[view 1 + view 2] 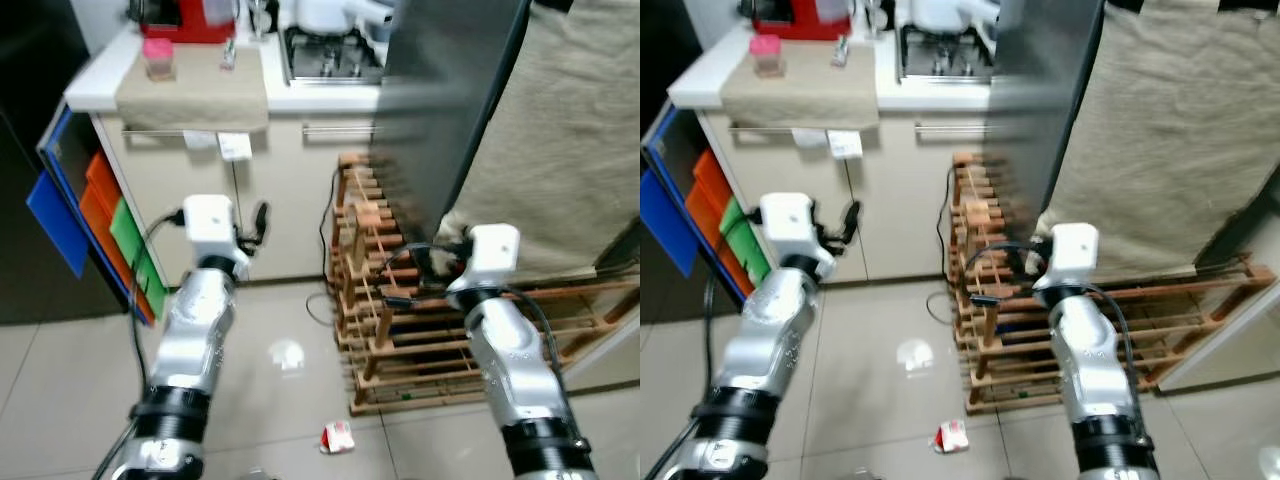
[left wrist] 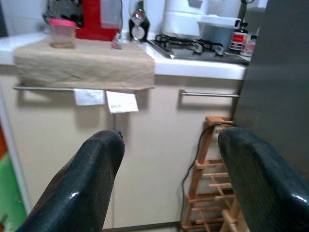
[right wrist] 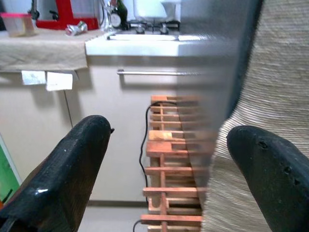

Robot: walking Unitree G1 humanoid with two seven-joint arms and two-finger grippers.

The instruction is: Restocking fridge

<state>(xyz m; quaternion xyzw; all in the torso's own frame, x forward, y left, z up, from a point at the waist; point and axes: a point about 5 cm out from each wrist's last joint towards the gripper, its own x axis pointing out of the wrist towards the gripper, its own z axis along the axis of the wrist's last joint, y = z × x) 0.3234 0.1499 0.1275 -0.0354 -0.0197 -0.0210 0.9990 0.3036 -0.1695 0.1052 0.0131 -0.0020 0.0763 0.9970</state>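
Note:
A tall grey steel door, apparently the fridge's, stands blurred straight ahead, beside a beige cloth that hangs on its right. Both arms are raised at waist height in front of the cabinets. My left gripper is open with nothing between its fingers and faces the cream cabinet under the counter. My right gripper is also open and holds nothing; it faces the door's edge and a wooden rack. In the left eye view the left gripper is left of the rack.
On the counter are a beige cloth, a pink-lidded tub, a red appliance and a gas hob. Blue, orange and green folders stand at the left. A small red-and-white packet lies on the tiled floor.

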